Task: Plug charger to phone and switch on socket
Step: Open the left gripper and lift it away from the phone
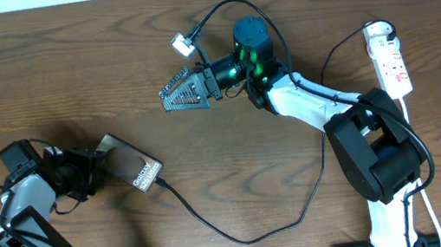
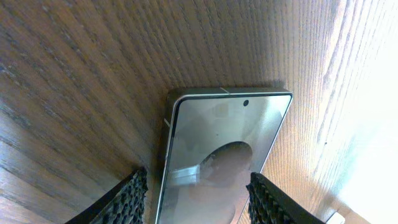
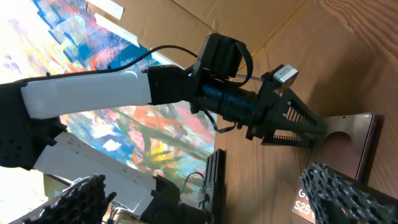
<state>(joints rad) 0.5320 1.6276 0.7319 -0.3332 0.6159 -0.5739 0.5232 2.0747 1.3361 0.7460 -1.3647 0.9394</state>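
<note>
Although the charger crosses the bench and its free end meets the far corner of the phone in the overhead view, I cannot tell from there whether the tip is seated in the port. The phone sits at the bench's left, at the left tool. I judge the plugging to be at or near its finish and the switching not begun. The socket lies at the far right, and the right tool hangs well apart from it, near the middle, holding nothing.

The left wrist view adds what the overhead hides. Two ribbed fingers flank the phone's long sides closely, though I cannot tell whether they press it, and no cable shows at the phone's upper end. The right wrist view shows its own fingers spread wide, facing the left arm and the phone. The socket's red switches are too small to read.
</note>
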